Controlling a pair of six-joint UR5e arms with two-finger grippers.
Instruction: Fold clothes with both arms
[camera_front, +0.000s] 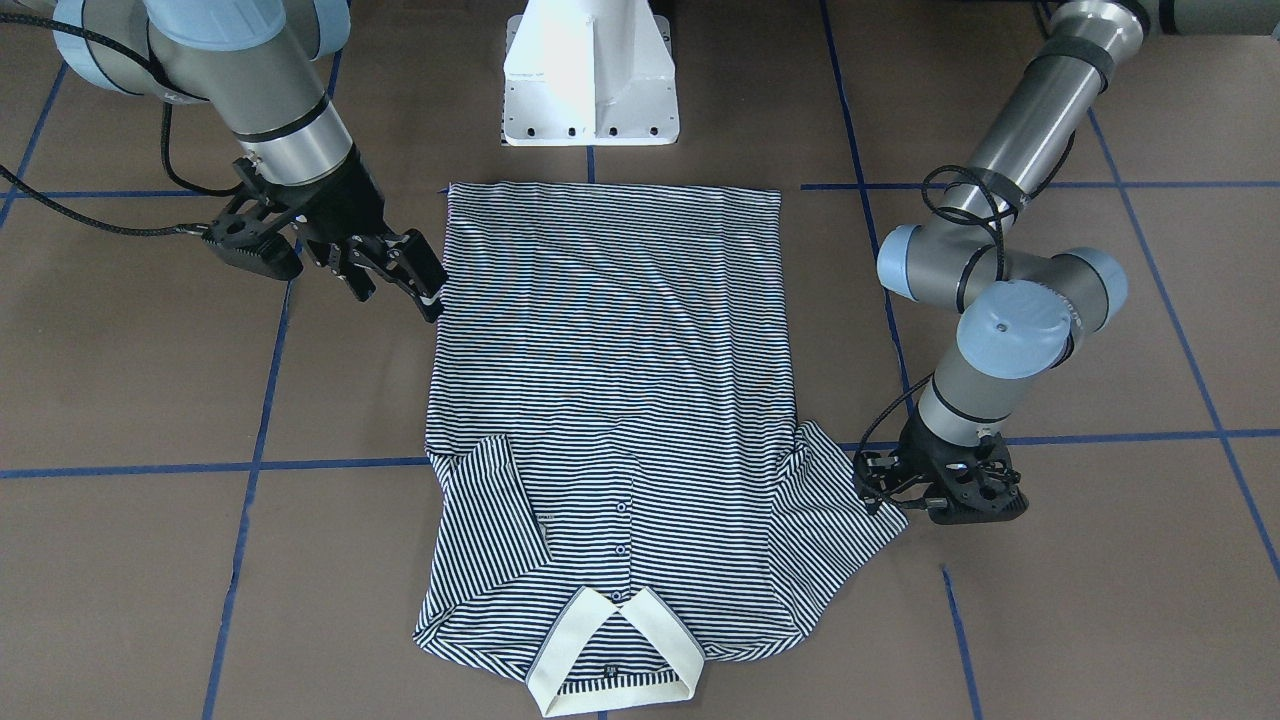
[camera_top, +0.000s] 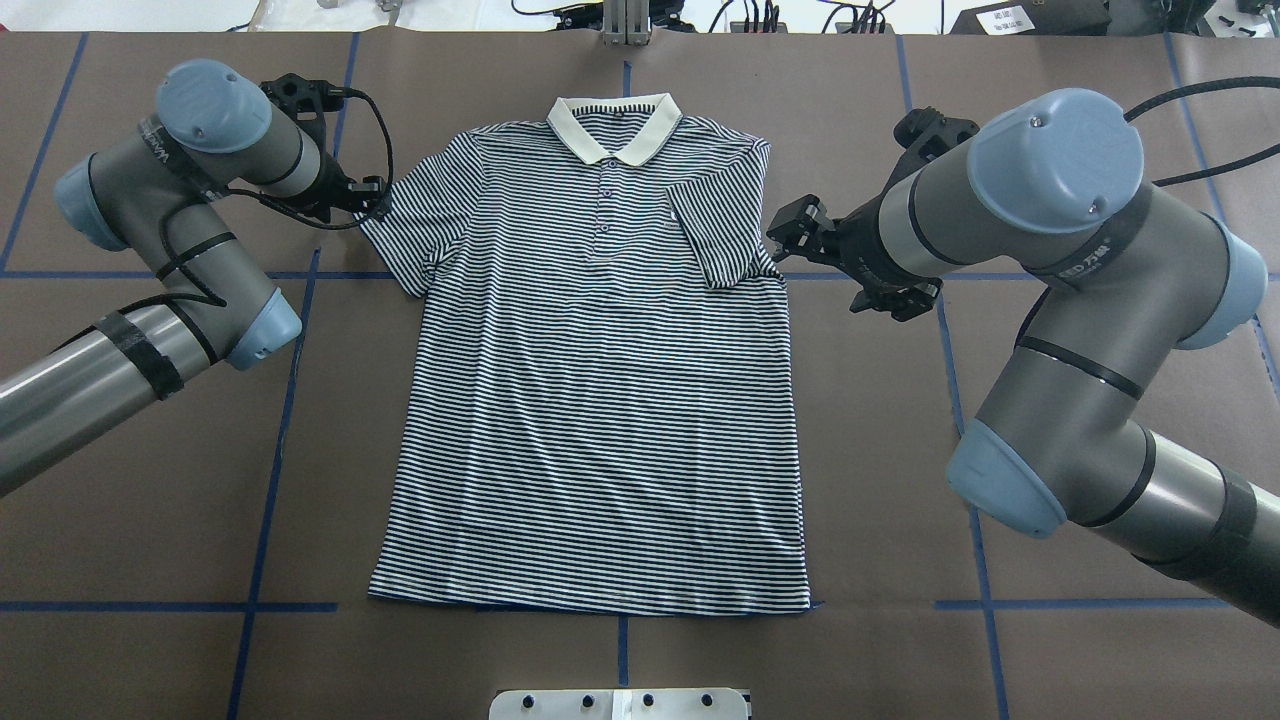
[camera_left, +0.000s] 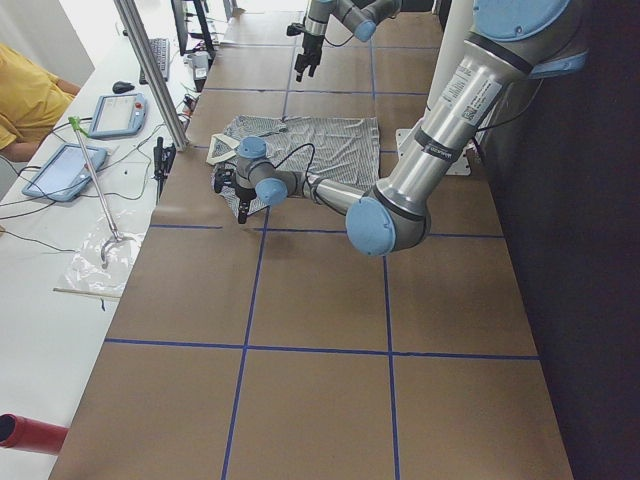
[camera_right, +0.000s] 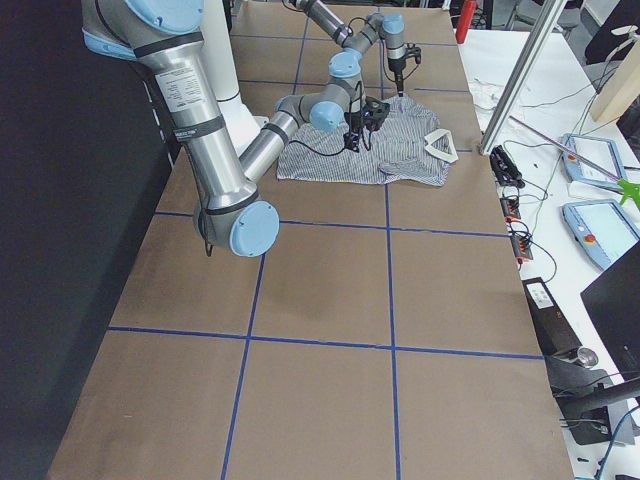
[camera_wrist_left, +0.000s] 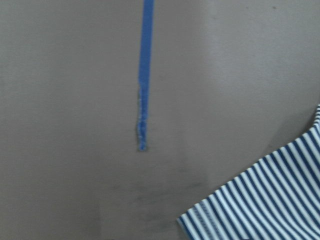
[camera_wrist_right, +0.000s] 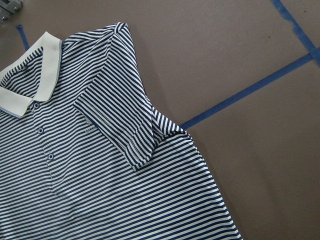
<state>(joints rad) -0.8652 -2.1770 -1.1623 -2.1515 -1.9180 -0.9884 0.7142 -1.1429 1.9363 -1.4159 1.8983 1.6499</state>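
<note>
Beside the polo shirt (camera_top: 600, 400), the right end effector (camera_top: 788, 233) is apart; left end effector (camera_front: 878, 483), cannot tell.

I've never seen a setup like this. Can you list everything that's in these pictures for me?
polo shirt: one, navy-and-white stripes with a cream collar, flat mid-table, one sleeve folded in.
table: one, brown, under the shirt.
tape lines: several, blue, a grid on the table.
pedestal base: one, white, by the shirt's hem.
side bench: one, white, along the table.
tablets: two, grey-blue, on that bench.
person: one, yellow shirt, at the bench.
left arm: one, grey with blue caps, at the spread sleeve; whether its jaws are open is unclear.
right arm: one, same colours, beside the folded sleeve; jaws look apart, holding nothing.
</note>
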